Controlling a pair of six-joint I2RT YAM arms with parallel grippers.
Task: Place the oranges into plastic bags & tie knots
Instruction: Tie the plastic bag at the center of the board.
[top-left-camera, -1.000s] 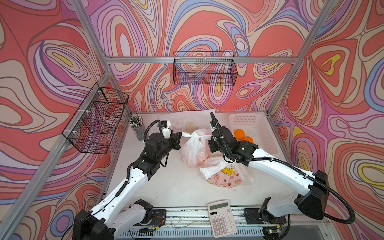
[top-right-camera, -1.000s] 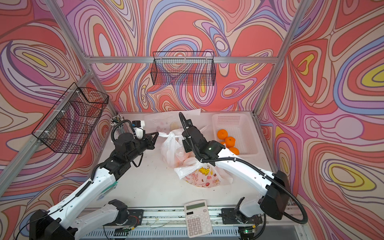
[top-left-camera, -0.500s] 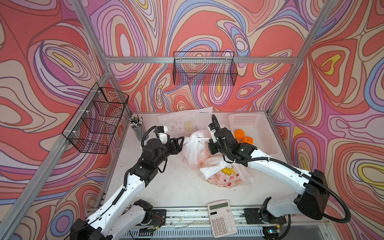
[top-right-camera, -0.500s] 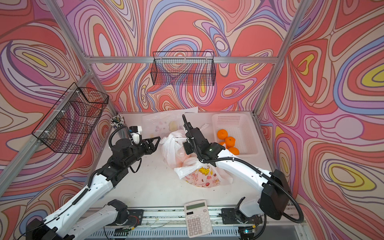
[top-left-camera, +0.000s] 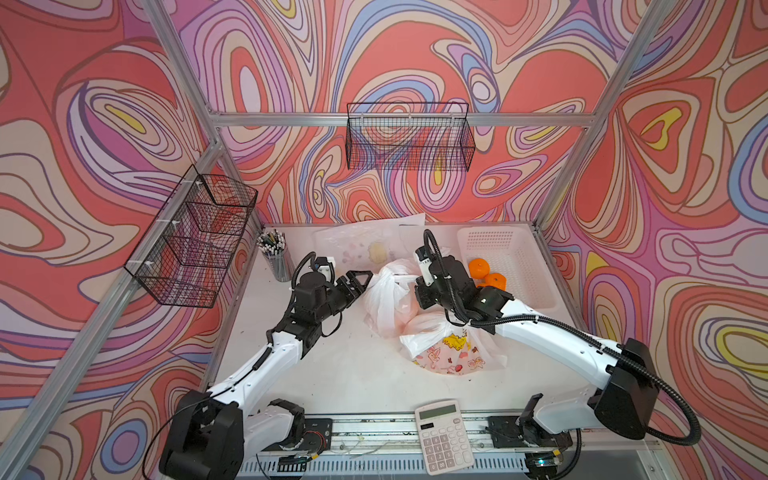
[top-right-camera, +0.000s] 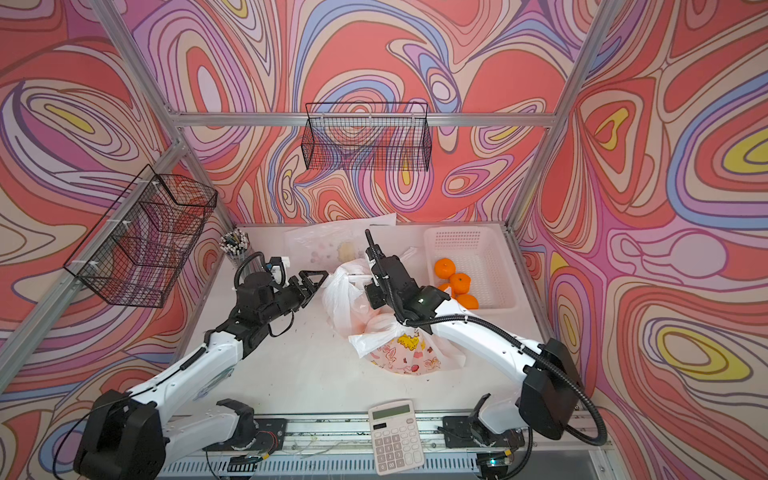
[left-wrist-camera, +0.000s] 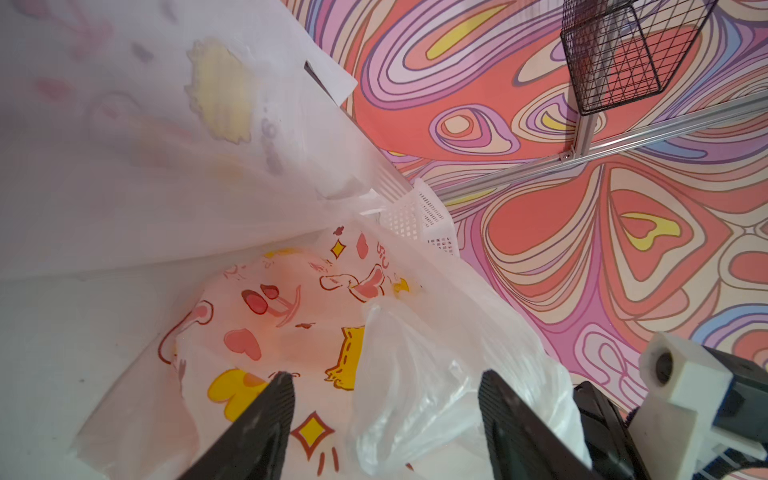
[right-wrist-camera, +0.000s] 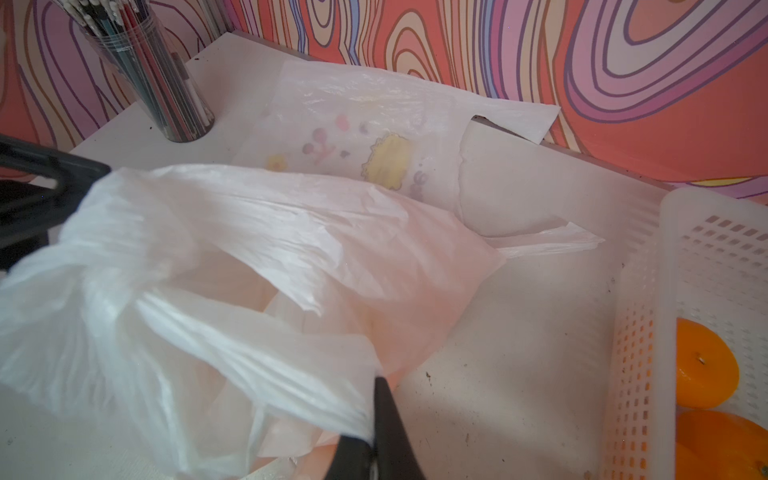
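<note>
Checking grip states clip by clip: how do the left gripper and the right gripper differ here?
The left gripper is open, jaws spread wide; the right gripper is shut. The left gripper clamps nothing, though the plastic bag shows between its jaws in the left wrist view; the right gripper pinches a bunched strip of it. Shared: both reach toward that same bag from opposite sides.

Two white arms (top-left-camera: 266, 365) with black joints (top-left-camera: 623, 390) and ribbed black cables (top-left-camera: 507, 319)

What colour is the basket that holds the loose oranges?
The basket is white, with small perforations. It shows best in a top view.
</note>
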